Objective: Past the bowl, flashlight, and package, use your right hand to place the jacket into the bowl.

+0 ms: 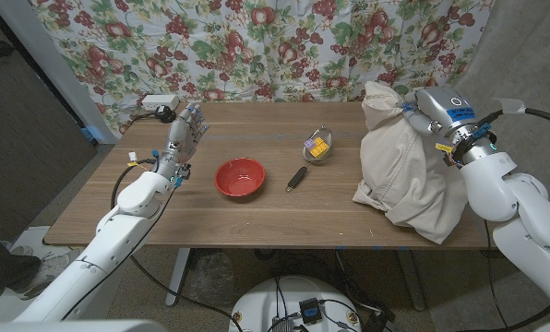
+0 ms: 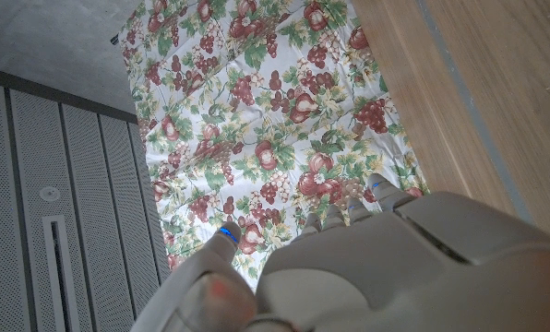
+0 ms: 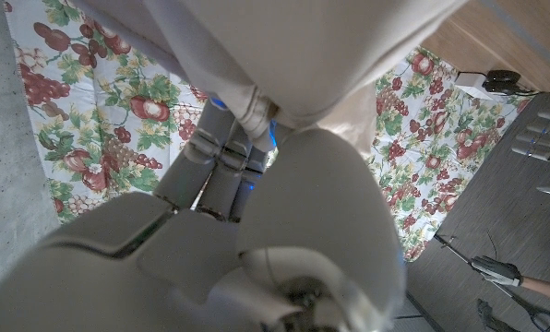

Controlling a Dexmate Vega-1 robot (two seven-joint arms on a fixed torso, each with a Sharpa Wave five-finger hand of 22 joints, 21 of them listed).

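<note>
The jacket (image 1: 409,180), a cream, creased and bunched garment, is held up at its top by the right hand (image 1: 429,114), whose fingers (image 3: 221,155) are seen in the right wrist view closed on a gathered fold, while its lower part rests on the right end of the wooden counter (image 1: 201,217). The red bowl (image 1: 240,177) is found left of the middle, well apart from the jacket, with the dark flashlight (image 1: 296,178) and the small package (image 1: 317,148) between them; the package's yellow label cannot be read. The left hand (image 1: 186,132) is raised at the counter's far left with its fingers apart, nothing being held.
</note>
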